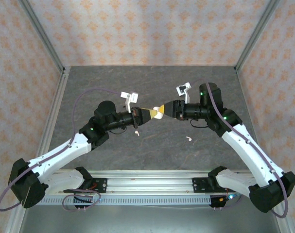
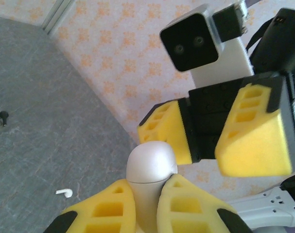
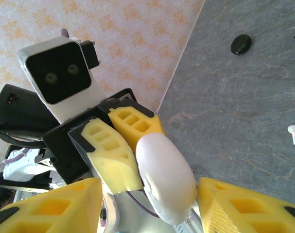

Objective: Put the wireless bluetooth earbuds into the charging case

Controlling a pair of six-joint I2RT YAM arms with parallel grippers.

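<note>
At mid-frame in the top view, the left gripper [image 2: 146, 194] clamped the white charging case [image 2: 149, 165]. The right gripper [image 3: 149, 185] gaped either side of its cap. A white earbud [image 1: 136, 131] lay on the table [image 1: 152, 87] below. Best pinch the lid squarely, base steady.

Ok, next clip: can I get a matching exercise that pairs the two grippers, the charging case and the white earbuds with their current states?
Things:
1. left gripper
2. right gripper
3. charging case
4. white earbuds

States:
A. lying loose on the table
B. jaws spread open
C. held up off the table
D. jaws shut on something

Pairs: 1-D, 2-B, 3-C, 4-A.
</note>
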